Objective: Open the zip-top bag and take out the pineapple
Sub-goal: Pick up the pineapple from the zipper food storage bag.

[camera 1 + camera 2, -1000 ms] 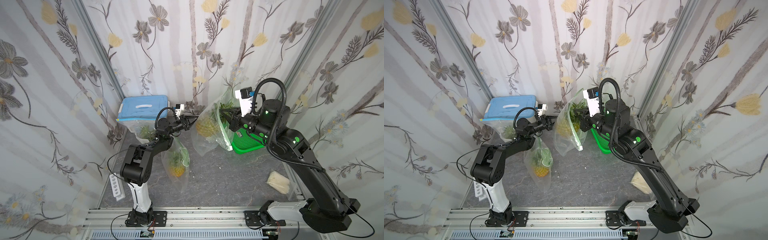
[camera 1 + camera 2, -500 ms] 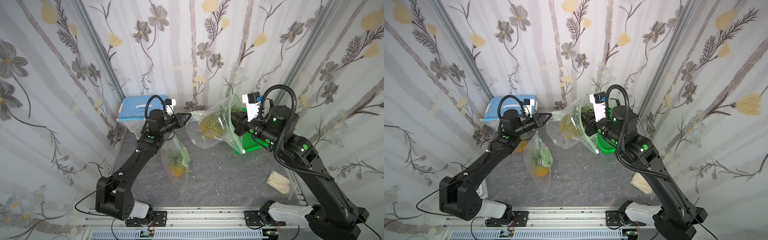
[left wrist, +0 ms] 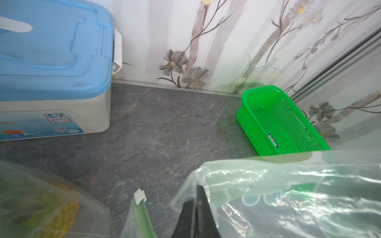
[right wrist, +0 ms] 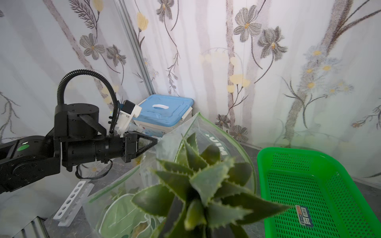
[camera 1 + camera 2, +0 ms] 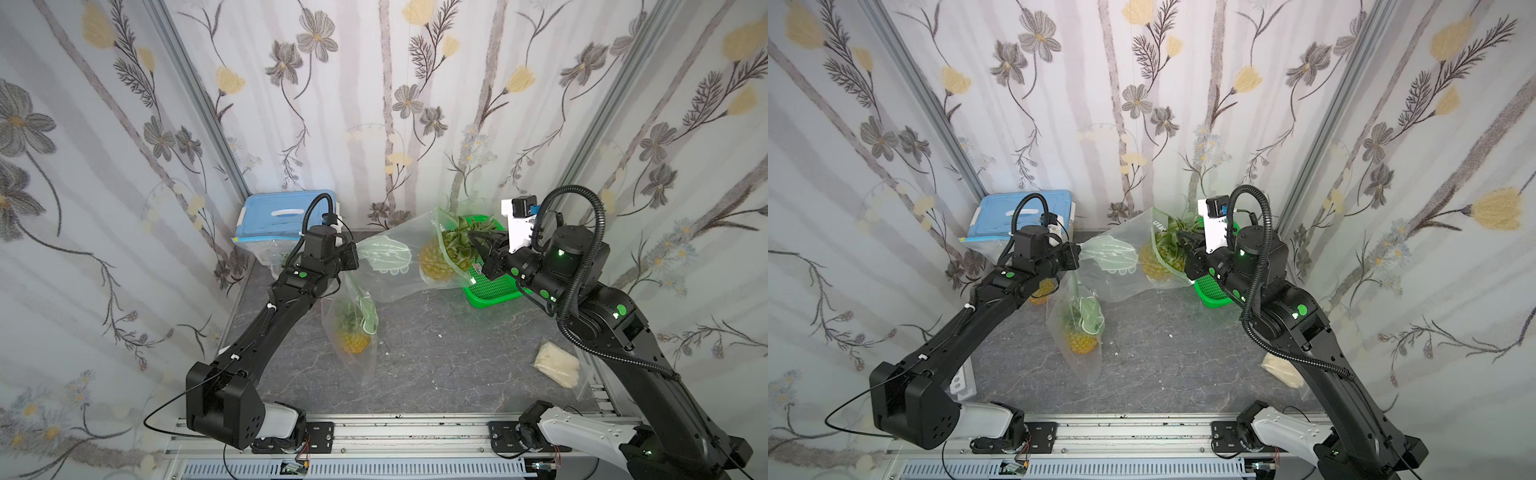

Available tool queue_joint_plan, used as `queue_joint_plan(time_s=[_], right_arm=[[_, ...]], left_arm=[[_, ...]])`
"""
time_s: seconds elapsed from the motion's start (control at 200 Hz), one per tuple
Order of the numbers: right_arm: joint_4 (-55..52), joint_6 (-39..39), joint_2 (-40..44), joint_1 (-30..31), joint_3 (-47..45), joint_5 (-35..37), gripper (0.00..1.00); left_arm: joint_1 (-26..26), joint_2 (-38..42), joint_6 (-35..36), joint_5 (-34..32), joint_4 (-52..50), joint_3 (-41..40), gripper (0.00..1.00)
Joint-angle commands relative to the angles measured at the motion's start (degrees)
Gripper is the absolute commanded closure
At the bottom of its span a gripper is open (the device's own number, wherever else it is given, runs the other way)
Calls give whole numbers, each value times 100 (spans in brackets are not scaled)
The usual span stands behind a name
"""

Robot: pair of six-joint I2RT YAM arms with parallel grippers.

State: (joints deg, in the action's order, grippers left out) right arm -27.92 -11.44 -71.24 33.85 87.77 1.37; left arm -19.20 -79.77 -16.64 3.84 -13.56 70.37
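The clear zip-top bag (image 5: 386, 266) (image 5: 1113, 270) hangs stretched sideways above the table between both arms. My left gripper (image 5: 359, 249) (image 5: 1080, 249) is shut on its closed bottom corner; in the left wrist view the black fingertips (image 3: 196, 197) pinch the film of the bag (image 3: 288, 195). The pineapple (image 5: 434, 262) (image 5: 1152, 262) lies at the bag's open, green-edged mouth, its yellow body still inside. My right gripper (image 5: 473, 241) (image 5: 1181, 239) is shut on its leafy crown (image 4: 202, 181), which sticks out of the mouth and hides the jaws in the right wrist view.
Another bagged pineapple (image 5: 353, 328) lies on the grey table below the left arm. A further bag (image 5: 278, 257) leans on the blue-lidded box (image 5: 286, 216) at the back left. A green basket (image 5: 494, 291) stands under the right gripper. A pale packet (image 5: 557, 363) lies front right.
The left gripper has drawn the bag's corner to the left and the right gripper has carried the crown to the right. The bag has gone from hanging to stretched level.
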Motion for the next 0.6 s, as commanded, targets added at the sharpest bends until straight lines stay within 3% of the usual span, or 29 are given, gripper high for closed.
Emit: queue_joint_plan(time_s=[0.0,0.18,0.355,0.595], right_arm=[[924,164,-1,-123,8,346,100],[1122,230,-200,-330,153,517,100],[1543,195,-230,-440,201,667,100],[2523,-97,-94,-466,-60,733,100]], left_arm=[[21,-111,214,-923,-210,13,100],[21,-446,197,-1634,-352,76,100],[21,-835,144,-1879,-303,147,100],[-9,-1061,120,-1523,-13,101,100]])
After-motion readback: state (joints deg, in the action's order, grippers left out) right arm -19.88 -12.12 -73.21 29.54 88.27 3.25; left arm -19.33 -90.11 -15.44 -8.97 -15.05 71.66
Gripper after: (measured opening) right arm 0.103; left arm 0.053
